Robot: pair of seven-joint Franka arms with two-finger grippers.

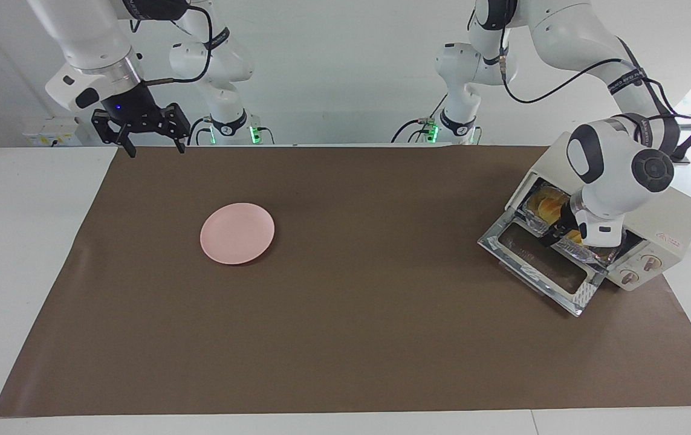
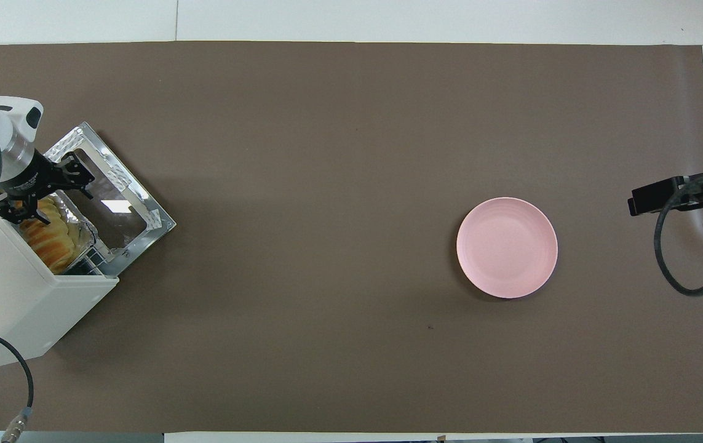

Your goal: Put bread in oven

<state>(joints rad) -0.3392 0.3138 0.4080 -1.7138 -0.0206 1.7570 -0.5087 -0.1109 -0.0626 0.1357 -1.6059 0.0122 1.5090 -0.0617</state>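
Jaws of the left gripper are standing apart, gripping nothing, hanging at the mouth of the oven over the hinge of its dropped door. Directly under and just inside them the bread is lying in a crinkled foil tray on the wire rack, inside the cavity.

Step in hand, as judged: clearing the arm out. Best done by drawing straight back along the door's line, high enough to miss tray rim and glass; door then needs shutting.

Bread: overlapping golden slices, soft-looking. Tray: thin silver foil, easily dented. Oven: cream box, glass door in a shiny frame.

Well away from these jaws, a smooth round pink plate is sitting on the brown-covered table. The right gripper, jaws apart, is waiting over the table edge.
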